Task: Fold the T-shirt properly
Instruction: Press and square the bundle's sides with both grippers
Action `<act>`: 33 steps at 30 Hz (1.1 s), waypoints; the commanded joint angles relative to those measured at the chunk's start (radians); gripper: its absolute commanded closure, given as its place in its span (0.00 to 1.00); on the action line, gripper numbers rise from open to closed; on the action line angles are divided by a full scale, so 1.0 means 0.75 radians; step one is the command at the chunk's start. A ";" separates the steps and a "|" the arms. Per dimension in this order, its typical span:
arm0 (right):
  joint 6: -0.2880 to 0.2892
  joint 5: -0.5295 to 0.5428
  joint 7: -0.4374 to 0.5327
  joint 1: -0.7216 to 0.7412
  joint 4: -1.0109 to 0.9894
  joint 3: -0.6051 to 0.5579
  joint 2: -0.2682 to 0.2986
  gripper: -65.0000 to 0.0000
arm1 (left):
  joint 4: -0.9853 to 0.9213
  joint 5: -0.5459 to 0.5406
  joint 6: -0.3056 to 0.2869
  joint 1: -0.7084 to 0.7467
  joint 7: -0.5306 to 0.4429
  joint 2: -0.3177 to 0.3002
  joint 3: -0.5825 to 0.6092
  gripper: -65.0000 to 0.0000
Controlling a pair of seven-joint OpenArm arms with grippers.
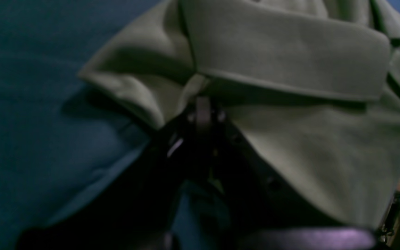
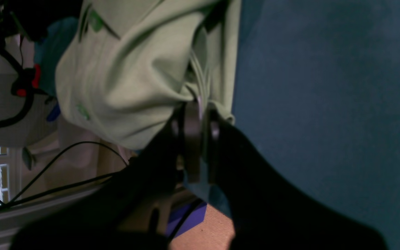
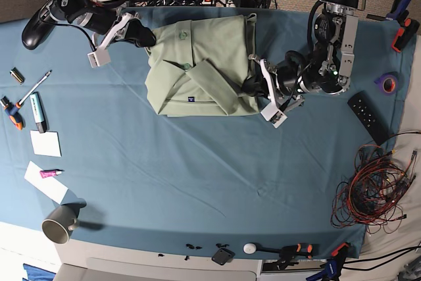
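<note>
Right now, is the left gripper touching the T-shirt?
Touching. In the left wrist view the left gripper has its jaws shut on a fold of the T-shirt, with cloth running straight into the fingertips.

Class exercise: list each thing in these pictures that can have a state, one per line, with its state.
T-shirt: partly folded, held up off the cloth, gripped at both sides.
Left gripper: shut on the T-shirt.
Right gripper: shut on the T-shirt.
Mug: lying on its side.
Wires: tangled in a heap.

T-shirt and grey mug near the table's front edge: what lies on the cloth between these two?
Nothing. In the base view the teal cloth is bare between the T-shirt and the mug.
</note>
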 commanded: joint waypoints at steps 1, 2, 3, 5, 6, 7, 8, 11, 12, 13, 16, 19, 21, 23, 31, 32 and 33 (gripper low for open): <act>0.002 0.029 0.012 -0.011 0.019 0.003 0.009 1.00 | 0.018 -0.023 -0.001 -0.018 -0.032 0.000 -0.003 1.00; 0.002 0.028 0.012 -0.018 0.019 0.003 0.009 1.00 | 0.018 -0.023 -0.001 -0.018 -0.032 0.000 -0.003 1.00; 0.002 0.024 0.012 -0.025 0.019 0.003 0.009 1.00 | 0.018 -0.023 -0.001 -0.018 -0.032 0.000 -0.003 1.00; 0.002 0.023 0.012 -0.041 0.019 0.003 0.009 1.00 | 0.018 -0.023 -0.001 -0.018 -0.032 0.000 -0.003 1.00; 0.002 0.021 0.012 -0.047 0.019 0.003 0.009 1.00 | 0.018 -0.023 -0.001 -0.019 -0.032 0.000 -0.003 1.00; 0.002 0.017 0.012 -0.051 0.019 0.003 0.009 1.00 | 0.018 -0.023 -0.001 -0.019 -0.032 0.000 -0.003 1.00; 0.002 0.015 0.012 -0.054 0.019 0.004 0.009 1.00 | 0.018 -0.023 -0.001 -0.018 -0.033 0.000 -0.003 1.00; 0.002 0.014 0.012 -0.054 0.019 0.004 0.009 1.00 | 0.018 -0.023 -0.001 -0.018 -0.033 0.000 -0.003 1.00; 0.002 0.013 0.012 -0.054 0.019 0.005 0.009 1.00 | 0.018 -0.023 -0.001 -0.018 -0.032 0.000 -0.003 1.00; 0.002 0.013 0.012 -0.054 0.019 0.006 0.009 1.00 | 0.018 -0.023 -0.001 -0.018 -0.032 0.000 -0.003 1.00; 0.002 0.013 0.012 -0.054 0.019 0.007 0.009 1.00 | 0.018 -0.023 -0.001 -0.018 -0.032 0.000 -0.003 1.00; 0.002 -0.037 0.012 -0.055 0.019 0.007 0.009 0.99 | 0.018 -0.023 -0.001 -0.018 -0.032 -0.001 -0.003 1.00; 0.002 -0.069 0.012 -0.055 0.019 0.007 0.009 0.99 | 0.018 -0.023 -0.001 -0.018 -0.032 0.000 -0.003 1.00; 0.002 -0.086 0.012 -0.055 0.019 0.007 0.009 0.99 | 0.018 -0.023 -0.001 -0.018 -0.032 0.000 -0.003 1.00; 0.002 -0.091 0.012 -0.055 0.019 0.007 0.009 0.99 | 0.018 -0.023 -0.001 -0.018 -0.032 0.000 -0.003 1.00; 0.002 -0.091 0.012 -0.055 0.019 0.007 0.009 0.99 | 0.018 -0.023 -0.001 -0.018 -0.032 0.000 -0.003 1.00; 0.002 -0.091 0.012 -0.055 0.019 0.007 0.009 0.99 | 0.018 -0.023 -0.001 -0.018 -0.032 0.000 -0.003 1.00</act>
